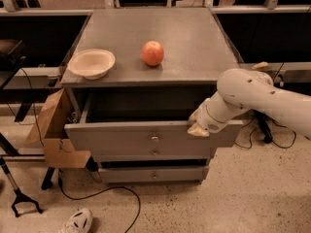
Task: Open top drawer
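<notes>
The top drawer (116, 141) of the grey cabinet is pulled out; its wide flat front has a small round metal knob (154, 139) at centre, and the dark inside of the box shows behind it. My gripper (198, 126), on the white arm (252, 98) reaching in from the right, is at the top edge of the drawer front, near its right end and right of the knob.
A beige bowl (91, 63) and a red apple (152, 53) sit on the cabinet top (199, 42). Two narrower drawers (154, 174) lie below. A cardboard box (54, 130) stands at the cabinet's left. A cable (112, 191), a shoe (77, 222) and a black stand (22, 203) are on the floor.
</notes>
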Controlling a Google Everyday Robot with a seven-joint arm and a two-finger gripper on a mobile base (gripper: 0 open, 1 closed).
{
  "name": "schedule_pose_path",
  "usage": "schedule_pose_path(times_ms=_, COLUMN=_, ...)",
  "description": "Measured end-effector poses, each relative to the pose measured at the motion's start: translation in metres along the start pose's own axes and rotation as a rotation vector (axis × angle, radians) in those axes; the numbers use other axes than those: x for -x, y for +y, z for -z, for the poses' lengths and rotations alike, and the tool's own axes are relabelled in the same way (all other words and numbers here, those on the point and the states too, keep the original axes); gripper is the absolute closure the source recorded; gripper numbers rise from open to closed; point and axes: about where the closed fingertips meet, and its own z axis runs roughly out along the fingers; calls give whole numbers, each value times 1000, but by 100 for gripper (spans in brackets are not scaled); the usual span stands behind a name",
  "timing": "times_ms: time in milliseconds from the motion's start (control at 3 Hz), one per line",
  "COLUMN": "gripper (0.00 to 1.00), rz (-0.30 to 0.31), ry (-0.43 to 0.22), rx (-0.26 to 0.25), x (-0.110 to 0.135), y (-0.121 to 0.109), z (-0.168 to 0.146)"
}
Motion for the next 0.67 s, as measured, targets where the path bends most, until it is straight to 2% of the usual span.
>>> schedule_pose_path(times_ms=333, gripper=100, rz=0, ry=0, rx=0, x=2, y=-2, z=6)
schedule_pose_path(times_ms=667, gripper=81, rz=-7, ry=10, rx=17, x=-9, y=3, z=10)
